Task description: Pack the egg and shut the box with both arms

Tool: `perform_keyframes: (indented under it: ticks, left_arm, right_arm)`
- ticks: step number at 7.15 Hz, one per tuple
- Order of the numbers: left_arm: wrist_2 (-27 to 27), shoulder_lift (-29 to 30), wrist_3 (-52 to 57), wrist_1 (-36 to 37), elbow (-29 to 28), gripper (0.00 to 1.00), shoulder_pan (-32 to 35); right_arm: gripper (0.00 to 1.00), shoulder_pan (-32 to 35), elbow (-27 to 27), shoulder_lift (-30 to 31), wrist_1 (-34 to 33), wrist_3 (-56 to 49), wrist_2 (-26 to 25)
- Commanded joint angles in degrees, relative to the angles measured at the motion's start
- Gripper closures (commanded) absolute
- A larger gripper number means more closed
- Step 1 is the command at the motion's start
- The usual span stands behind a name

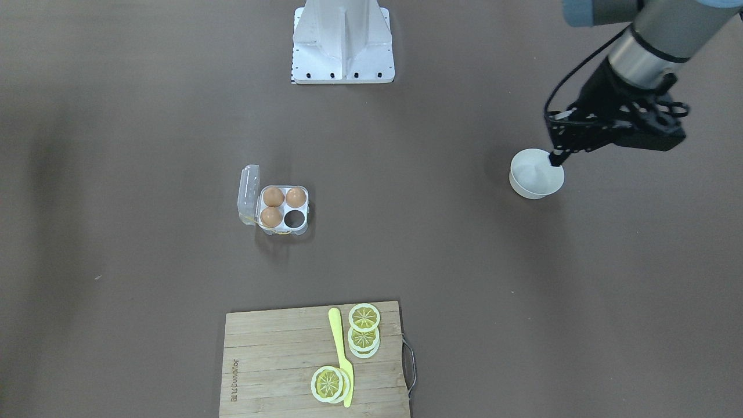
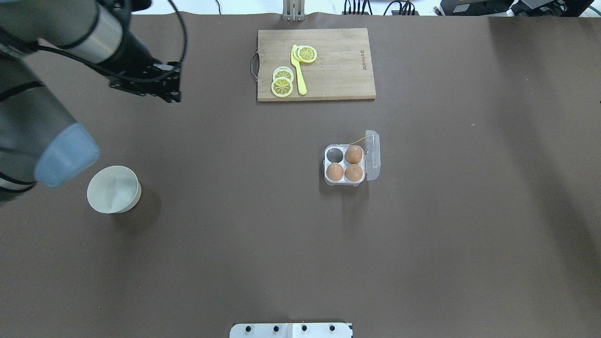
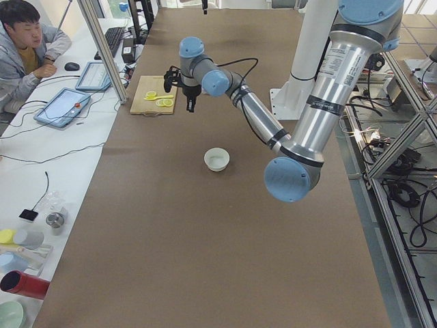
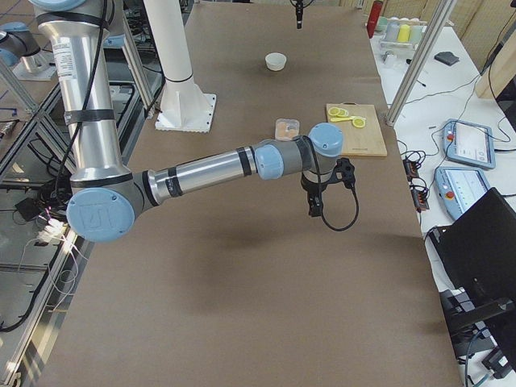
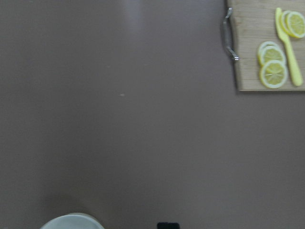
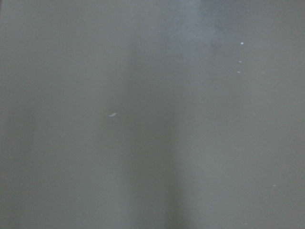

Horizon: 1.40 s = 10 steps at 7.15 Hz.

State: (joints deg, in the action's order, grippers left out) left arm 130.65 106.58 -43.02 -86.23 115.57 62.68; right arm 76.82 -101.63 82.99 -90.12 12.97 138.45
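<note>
The clear box [image 1: 302,227] stands mid-table with its lid [image 1: 248,194] open and upright at its side. Three alike brown eggs [image 1: 273,197] fill three cells; the fourth cell [image 1: 295,218] is empty. The box also shows in the overhead view [image 2: 328,176]. My left gripper [image 1: 556,159] hangs above bare table near the white bowl [image 1: 537,180], far from the box. Its fingertips look closed, with nothing in them. My right gripper [image 4: 314,211] shows best in the exterior right view, above bare table. I cannot tell whether it is open or shut.
A wooden cutting board [image 1: 273,360] with lemon slices [image 1: 364,317] and a yellow knife [image 1: 339,348] lies at the operators' edge. The white bowl [image 2: 114,189] looks empty. The robot base [image 1: 342,58] is at the back. An operator [image 3: 27,48] sits beside the table.
</note>
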Motion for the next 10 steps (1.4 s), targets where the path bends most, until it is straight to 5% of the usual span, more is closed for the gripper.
perform_keyframes:
  ticks: [1, 2, 3, 4, 6, 8, 10]
  left_arm:
    - [4.16, -10.73, 11.96, 0.27, 0.80, 1.00, 5.42]
    - [4.26, -12.95, 13.39, 0.27, 0.28, 1.00, 6.30]
    - [4.26, -15.50, 18.27, 0.18, -0.16, 0.36, 7.53]
    - [4.18, -17.43, 24.33, 0.27, -0.60, 0.03, 8.85]
    - [4.17, -19.38, 25.53, 0.27, -0.78, 0.03, 11.49]
    - [4.17, -19.48, 25.53, 0.27, -0.78, 0.03, 11.76]
    - [4.17, -19.56, 25.53, 0.27, -0.87, 0.03, 11.94]
  right_arm:
    - [0.01, -12.15, -1.29, -0.11, 15.40, 22.85, -5.95]
    - [0.01, -18.31, -1.29, -0.37, 21.93, 33.59, -10.35]
    - [0.01, -21.77, -1.47, -1.76, 23.39, 39.36, -11.70]
    - [0.01, -24.41, -2.25, -2.73, 23.41, 42.11, -13.63]
    - [0.05, -29.86, -2.44, -6.06, 23.32, 48.43, -18.28]
    - [1.00, -32.52, -2.53, -7.13, 23.32, 52.32, -19.97]
    - [1.00, -33.49, -2.35, -8.36, 22.88, 52.51, -19.98]
